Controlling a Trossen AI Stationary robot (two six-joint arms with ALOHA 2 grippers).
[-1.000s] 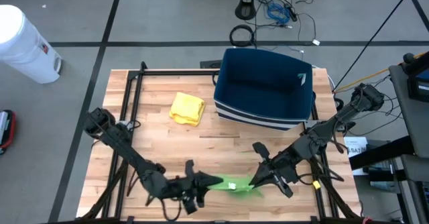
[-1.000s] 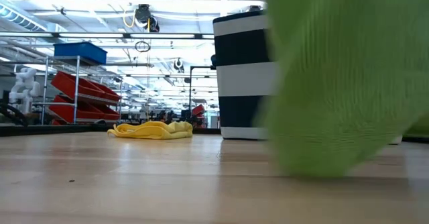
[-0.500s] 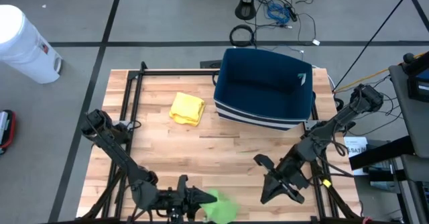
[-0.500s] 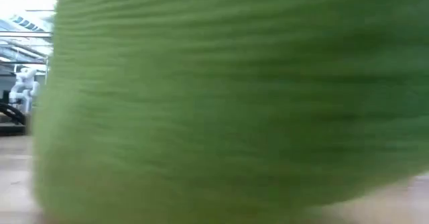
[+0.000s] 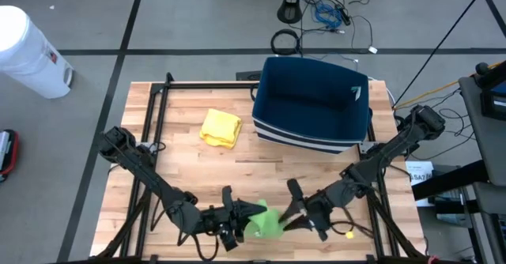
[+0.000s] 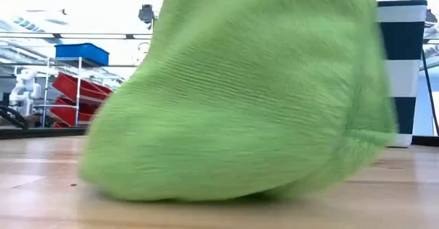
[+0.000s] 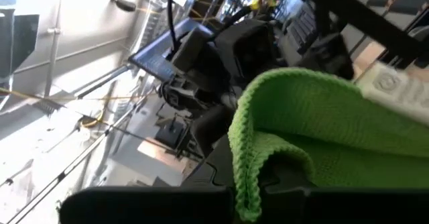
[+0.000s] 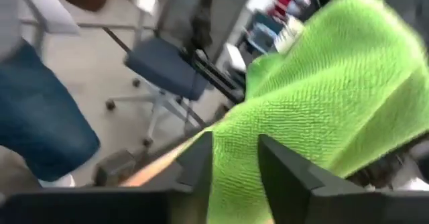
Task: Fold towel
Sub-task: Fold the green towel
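A green towel (image 5: 262,220) hangs bunched near the table's near edge, between my two grippers. In the low view the green towel (image 6: 240,112) fills most of the picture, and its lower bulge hangs over the wood. My left gripper (image 5: 239,217) is at the towel's left side, shut on it. My right gripper (image 5: 291,210) is at its right side, with cloth between its fingers. The towel also shows in the left wrist view (image 7: 315,123) and the right wrist view (image 8: 322,96). My left gripper pinches a folded edge of the towel (image 7: 242,177) between its two fingers, coming level from the table's left. The cloth arches up over the fingers in several layers, and its lower part hangs in the air. My right gripper has the towel's right side (image 8: 234,174) between its two fingers (image 8: 285,174), coming from the table's right and slanting down. The cloth bulges up beyond the fingers. One layer or several, I cannot tell.
A yellow cloth (image 5: 220,127) lies crumpled at the far left of the table. A dark blue basket with white stripes (image 5: 312,102) stands at the far right, and its striped wall shows in the low view (image 6: 405,71). Bare wood lies between them and the towel.
The towel was stretched between both grippers. My right gripper let go and my left pulled the towel toward the near edge, then back a little. My right gripper has moved toward the table's left, back onto the towel. The towel is now bunched instead of spread.
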